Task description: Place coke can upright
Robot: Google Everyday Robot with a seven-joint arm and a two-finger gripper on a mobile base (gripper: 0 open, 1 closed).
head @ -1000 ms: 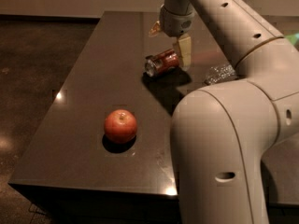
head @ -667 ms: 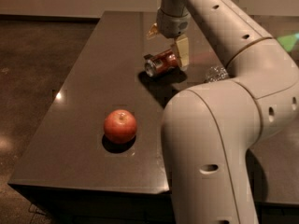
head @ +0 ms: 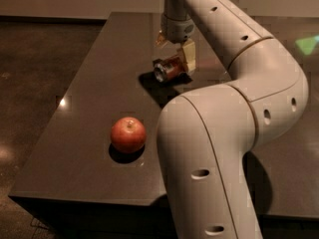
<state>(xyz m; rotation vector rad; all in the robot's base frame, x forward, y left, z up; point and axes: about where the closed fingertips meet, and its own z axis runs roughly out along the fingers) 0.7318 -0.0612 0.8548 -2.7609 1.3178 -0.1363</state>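
Observation:
The coke can (head: 168, 68) lies on its side on the dark table (head: 89, 98), towards the far middle, with its silver end facing the front left. My gripper (head: 174, 49) hangs straight down over the can, with its fingers spread. One yellowish finger (head: 188, 57) is down at the can's right end. The other fingertip (head: 160, 38) sits higher, behind the can. The can rests on the table and is not lifted.
A red apple (head: 128, 134) sits on the table nearer the front left. My large pale arm (head: 214, 133) fills the right half of the view and hides the table behind it. The table's front edge (head: 84, 198) runs below the apple.
The arm's elbow has swung left and nearer the camera, now uncovering more of the right side of the table. The gripper has come down closer to the can, which has stayed in about the same place. The apple has not moved.

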